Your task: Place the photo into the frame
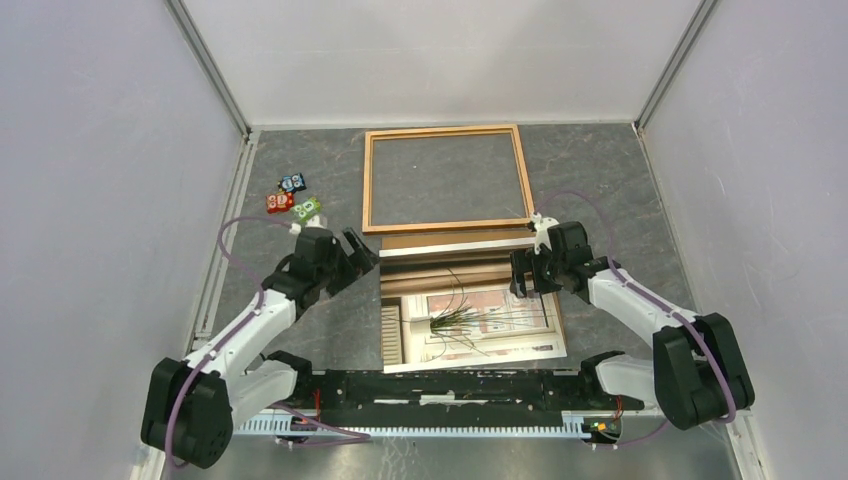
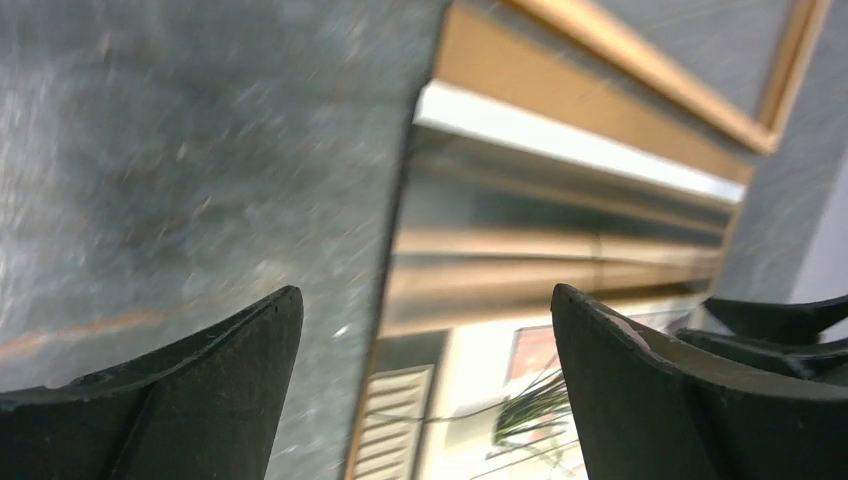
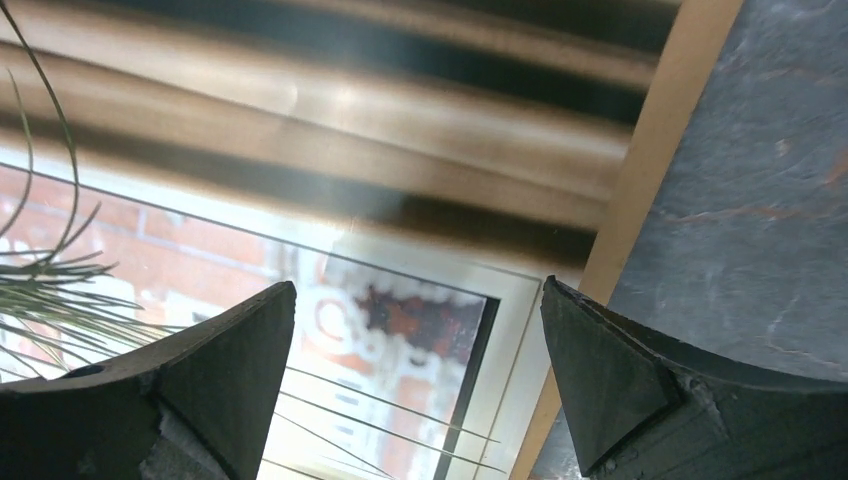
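Observation:
The photo (image 1: 470,305), a glossy print of a spiky green plant with brown and white bands, lies face up on a brown board (image 1: 455,240) in the middle of the table. The empty wooden frame (image 1: 445,131) lies flat just beyond it. My left gripper (image 1: 360,255) is open and empty at the photo's far left corner. In the left wrist view the left gripper (image 2: 425,300) straddles the photo's (image 2: 480,260) left edge. My right gripper (image 1: 528,272) is open and empty over the photo's right edge. The right wrist view shows the right gripper (image 3: 418,290) above the print (image 3: 380,200) and the board's edge (image 3: 650,170).
Several small coloured objects (image 1: 293,197) sit on the table left of the frame. Grey walls close in the left, right and far sides. The frame's rail (image 2: 640,68) shows beyond the board in the left wrist view. The arms' base bar (image 1: 450,390) runs along the near edge.

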Motion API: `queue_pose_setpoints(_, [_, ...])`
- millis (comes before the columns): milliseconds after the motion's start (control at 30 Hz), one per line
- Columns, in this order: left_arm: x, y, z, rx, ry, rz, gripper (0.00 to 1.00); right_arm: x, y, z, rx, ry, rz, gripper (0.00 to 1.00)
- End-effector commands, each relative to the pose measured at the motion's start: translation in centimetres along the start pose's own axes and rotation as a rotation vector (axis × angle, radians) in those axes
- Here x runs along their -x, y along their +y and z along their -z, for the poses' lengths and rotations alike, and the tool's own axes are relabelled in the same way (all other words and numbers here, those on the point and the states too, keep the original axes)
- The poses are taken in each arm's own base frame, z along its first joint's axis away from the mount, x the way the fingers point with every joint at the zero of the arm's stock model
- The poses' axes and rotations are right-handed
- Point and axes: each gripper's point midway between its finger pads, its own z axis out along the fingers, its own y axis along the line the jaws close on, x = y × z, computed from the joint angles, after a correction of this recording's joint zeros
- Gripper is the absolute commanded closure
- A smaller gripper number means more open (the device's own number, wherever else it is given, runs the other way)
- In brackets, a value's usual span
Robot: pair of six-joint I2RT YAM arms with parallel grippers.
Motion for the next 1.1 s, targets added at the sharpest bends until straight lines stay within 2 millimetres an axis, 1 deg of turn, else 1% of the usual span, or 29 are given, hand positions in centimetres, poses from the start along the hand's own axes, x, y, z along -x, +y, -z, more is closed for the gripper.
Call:
queue_pose_setpoints(0, [-2.8,1.3,-0.3,-0.053,0.071,-0.057,0.0,0.2,1.5,-0.5,0.087,-0.032,-0.009,0.02])
queue_pose_setpoints(133, [-2.9,0.5,-2.6,-0.084,0.11,-0.098,0.0,0.1,1.1,-1.0,0.069,-0.021,-0.003,0.02])
queue_pose_setpoints(233, [-3.4,-0.5,-4.4,-0.132,0.167,-0.075,0.0,-0.5,0.8,-1.3,0.058,-0.015,-0.01,0.02])
queue_pose_setpoints(333, [-3.8,-0.8,-5.5,-0.17,0.179,-0.036,0.0,-1.1,1.0,-1.6,0.076,-0.008,-0.021,0.02])
queue_pose_setpoints(467, [-4.8,-0.6,-6.2,-0.17,0.222,-0.008,0.0,-1.5,1.1,-2.1,0.083,0.008,-0.024,0.02])
queue_pose_setpoints(633, [-5.1,-1.5,-5.9,-0.229,0.253,0.039,0.0,-2.3,1.4,-2.6,0.108,0.028,-0.033,0.02])
queue_pose_setpoints(767, [-4.0,-2.4,-4.9,-0.28,0.232,0.075,0.0,-2.9,1.9,-3.0,0.139,0.044,-0.043,0.02])
queue_pose_setpoints(900, [-2.9,-3.8,-3.4,-0.341,0.199,0.077,0.01,-3.5,1.9,-3.4,0.144,0.061,-0.048,0.02])
queue_pose_setpoints(967, [-2.5,-5.0,-2.5,-0.395,0.192,0.084,0.02,-3.7,2.2,-3.6,0.163,0.065,-0.056,0.02])
queue_pose_setpoints(1067, [-2.5,-5.9,-2.1,-0.443,0.203,0.105,0.04,-3.8,2.4,-3.6,0.176,0.067,-0.062,0.02])
